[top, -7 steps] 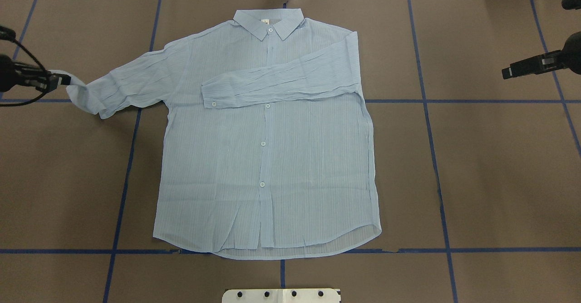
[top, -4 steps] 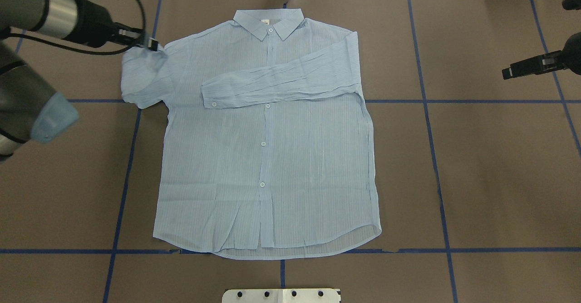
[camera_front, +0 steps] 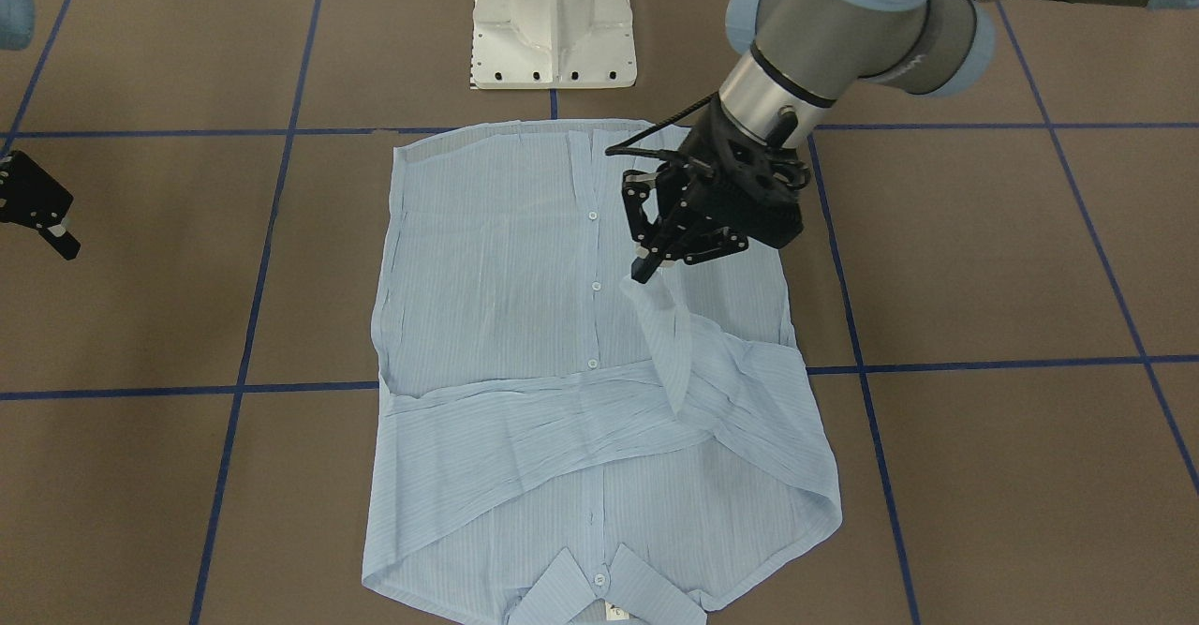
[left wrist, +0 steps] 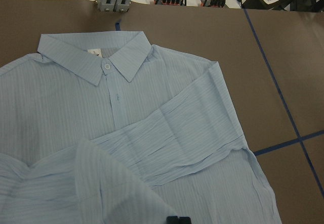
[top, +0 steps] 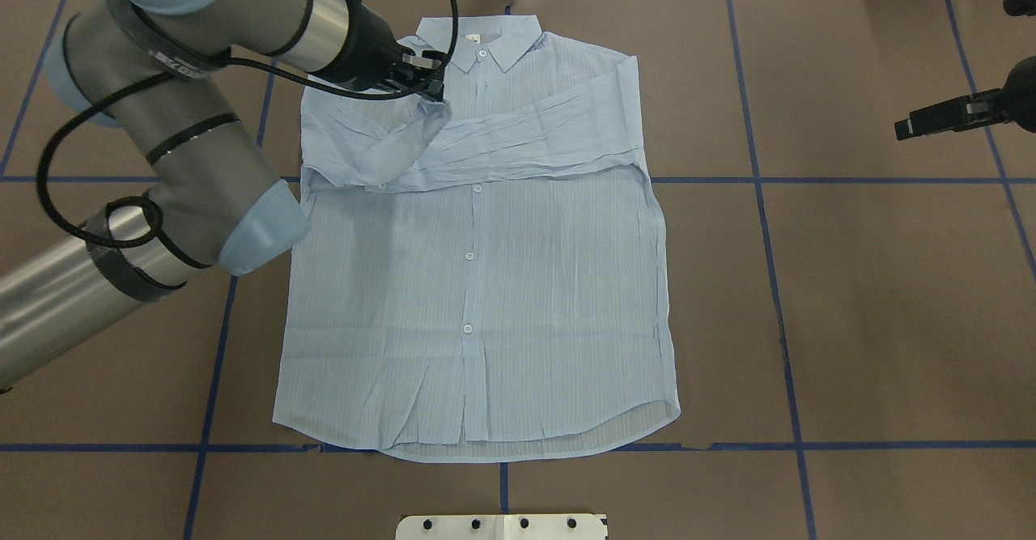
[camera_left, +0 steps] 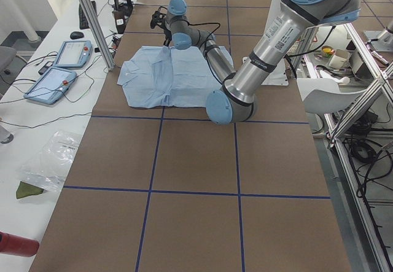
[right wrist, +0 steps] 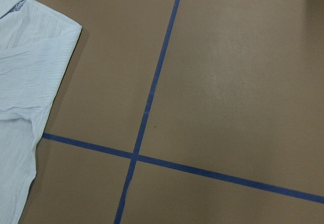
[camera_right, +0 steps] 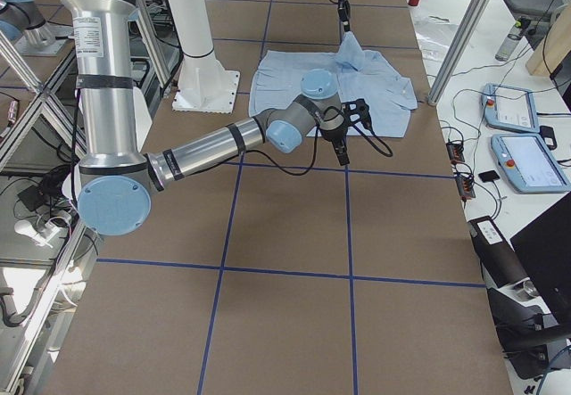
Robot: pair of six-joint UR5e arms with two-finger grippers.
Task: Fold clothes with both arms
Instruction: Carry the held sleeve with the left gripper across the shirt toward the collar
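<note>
**One sleeve folded, the other pinched in the left claw**

One light-blue shirt (top: 486,297) lies flat and button-side up in the middle of the brown table (top: 890,321). Its collar (top: 479,40) points away from the robot, and its hem lies nearest the white base (camera_front: 553,16). The hem rests along one of the blue tape lines (top: 761,200) that divide the table into squares.

The folded sleeve (top: 534,145), on the robot's right side, lies across the chest just below the collar. It reaches past the button strip.

The left arm (top: 178,119) stretches out over the shirt's near shoulder. The left claw (top: 437,96) is clamped on the cuff end of the raised sleeve (top: 380,147) and holds it above the chest, close beside the collar. From the front view, this sleeve rises in a narrow, twisted strip from the shoulder up to the left claw's fingertips (camera_front: 644,272). Its lower part drapes over the end of the folded sleeve. The left wrist camera looks down on the collar, the chest and the folded sleeve, with the lifted cloth bunched in the near corner.

The right claw (top: 906,129) sits out to the robot's right, well apart from the shirt, over bare brown table. I cannot tell whether its fingers are apart or together. The right wrist camera shows only an edge of the shirt and a crossing of tape lines.
</note>
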